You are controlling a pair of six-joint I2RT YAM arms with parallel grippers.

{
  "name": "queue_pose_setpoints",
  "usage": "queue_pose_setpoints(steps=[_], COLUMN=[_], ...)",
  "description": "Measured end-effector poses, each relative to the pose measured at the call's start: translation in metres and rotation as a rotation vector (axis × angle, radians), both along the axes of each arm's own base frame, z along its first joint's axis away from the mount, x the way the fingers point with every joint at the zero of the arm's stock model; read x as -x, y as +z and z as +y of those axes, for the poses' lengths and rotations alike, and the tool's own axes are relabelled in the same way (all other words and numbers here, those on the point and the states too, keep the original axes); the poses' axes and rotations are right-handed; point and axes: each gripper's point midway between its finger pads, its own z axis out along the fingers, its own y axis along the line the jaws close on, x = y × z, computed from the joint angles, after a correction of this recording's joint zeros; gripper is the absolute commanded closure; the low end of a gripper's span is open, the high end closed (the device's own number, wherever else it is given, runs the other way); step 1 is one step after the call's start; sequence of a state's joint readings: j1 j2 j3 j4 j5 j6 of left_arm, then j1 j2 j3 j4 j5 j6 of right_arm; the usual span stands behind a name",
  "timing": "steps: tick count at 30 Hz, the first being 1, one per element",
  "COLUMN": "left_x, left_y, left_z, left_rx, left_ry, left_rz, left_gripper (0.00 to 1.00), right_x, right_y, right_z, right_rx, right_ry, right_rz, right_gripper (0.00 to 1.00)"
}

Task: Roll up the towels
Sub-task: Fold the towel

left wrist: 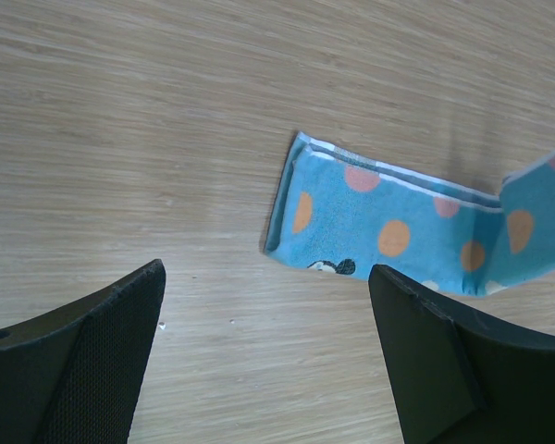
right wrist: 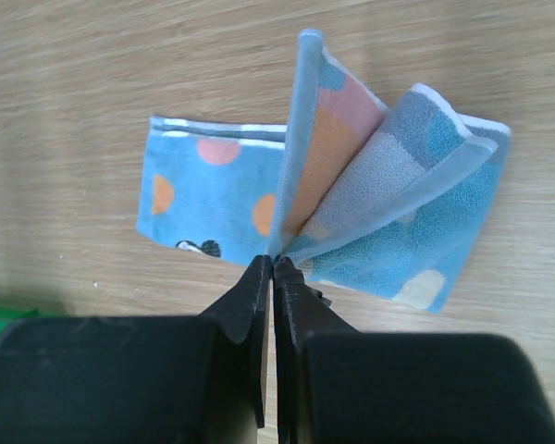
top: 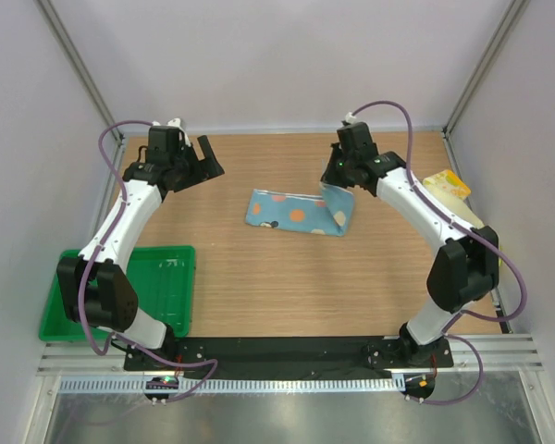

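- Right gripper (right wrist: 271,264): jaws pinched on the blue towel (top: 291,215), its right end lifted off the table (top: 259,277).
- Left gripper (left wrist: 266,270): jaws spread wide, holding nothing, above the table.

Green tray (top: 171,287) is being observed resting on the wooden table (top: 277,296), well behind the left jaws, far from the right jaws.

Illumination is bright, even and diffuse from overhead in all three views; the pale wood-grain surface (top: 259,277) is uniformly lit. The light blue polka-dot cloth towel (top: 291,213) casts only a faint, soft-edged shadow, darkest beneath its raised fold. Wrist views render grain and cloth sharply, whereas the black right hand (right wrist: 271,268) reads dark and soft toward the lower frame edge.
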State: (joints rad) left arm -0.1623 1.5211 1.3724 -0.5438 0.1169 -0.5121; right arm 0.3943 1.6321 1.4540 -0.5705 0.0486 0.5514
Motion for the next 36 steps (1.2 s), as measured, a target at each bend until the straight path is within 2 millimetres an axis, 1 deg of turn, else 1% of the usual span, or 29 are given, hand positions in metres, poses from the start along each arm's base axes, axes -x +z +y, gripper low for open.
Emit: queue_pose_setpoints(steps=[4, 7, 14, 18, 25, 27, 28, 29, 30, 31, 32, 33, 34, 36], left_x=[0.000, 0.000, -0.001, -0.002, -0.003, -0.003, -0.003, -0.003, -0.003, -0.003, -0.003, -0.003, -0.003, -0.003], left_y=[0.000, 0.000, 0.000, 0.001, 0.002, 0.002, 0.002, 0.002, 0.002, 0.002, 0.002, 0.002, 0.002, 0.002], left_z=[0.001, 0.002, 0.005, 0.007, 0.008, 0.008, 0.008, 0.008, 0.008, 0.008, 0.008, 0.009, 0.009, 0.009], left_rx=[0.000, 0.000, 0.001, 0.001, 0.003, 0.003, 0.003, 0.003, 0.003, 0.003, 0.003, 0.003, 0.003, 0.003], left_ry=[0.002, 0.004, 0.011, 0.017, 0.022, 0.022, 0.022, 0.022, 0.022, 0.022, 0.022, 0.023, 0.023, 0.023], left_rz=[0.000, 0.000, 0.000, -0.002, -0.005, -0.004, -0.004, -0.004, -0.004, -0.004, -0.004, -0.004, -0.004, -0.004], left_gripper=[0.09, 0.09, 0.09, 0.09, 0.09, 0.09, 0.09, 0.09, 0.09, 0.09, 0.09, 0.09, 0.09, 0.09], right_x=[-0.002, -0.004, -0.007, -0.007, 0.007, 0.009, 0.011, 0.012, 0.013, 0.015, 0.017, 0.018, 0.019, 0.019], right_y=[-0.002, -0.007, -0.025, -0.045, -0.084, -0.094, -0.098, -0.102, -0.106, -0.110, -0.114, -0.116, -0.120, -0.125], right_z=[0.033, 0.052, 0.080, 0.099, 0.143, 0.153, 0.158, 0.163, 0.167, 0.171, 0.175, 0.177, 0.180, 0.184], right_rx=[0.007, 0.013, 0.027, 0.037, 0.065, 0.072, 0.073, 0.074, 0.074, 0.074, 0.069, 0.071, 0.071, 0.074], right_ry=[0.057, 0.089, 0.127, 0.150, 0.236, 0.254, 0.265, 0.274, 0.283, 0.293, 0.299, 0.307, 0.314, 0.326], right_rz=[0.002, 0.007, 0.036, 0.069, 0.127, 0.141, 0.147, 0.151, 0.157, 0.162, 0.169, 0.173, 0.179, 0.185], right_gripper=[0.99, 0.99, 0.99, 0.99, 0.99, 0.99, 0.96, 0.92, 0.83, 0.51, 0.39, 0.31, 0.09, 0.04])
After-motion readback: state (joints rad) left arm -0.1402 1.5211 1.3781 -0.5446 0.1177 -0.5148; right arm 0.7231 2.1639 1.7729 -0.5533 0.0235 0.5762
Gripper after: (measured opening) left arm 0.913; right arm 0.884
